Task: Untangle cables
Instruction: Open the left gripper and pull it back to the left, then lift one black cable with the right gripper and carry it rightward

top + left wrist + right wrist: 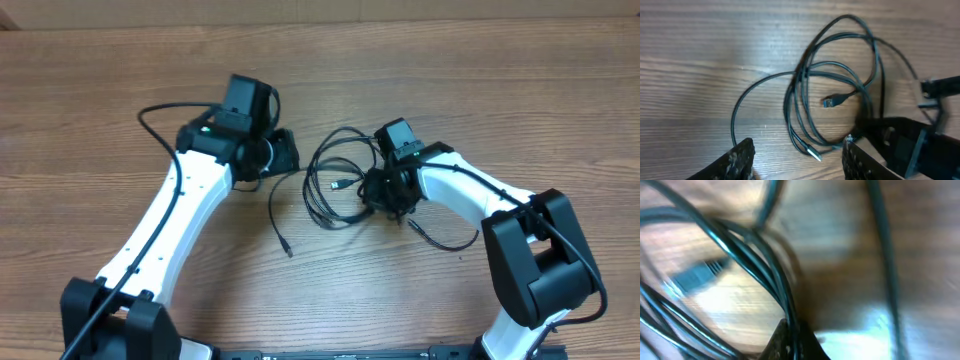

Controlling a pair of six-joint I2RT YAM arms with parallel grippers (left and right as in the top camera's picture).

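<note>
Right gripper (790, 340) pinches cables (335, 180); left gripper (797, 155) gapes.

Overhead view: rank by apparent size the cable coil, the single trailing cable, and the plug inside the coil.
1. cable coil
2. trailing cable
3. plug
All lie flat on the table, so nearness to the camera does not skew the order.

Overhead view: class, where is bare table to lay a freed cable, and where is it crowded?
Crowded: the centre, where the cables lie between the left hand and right hand. Free: the far strip of table beyond them, and the near middle patch this side of the cables.
</note>
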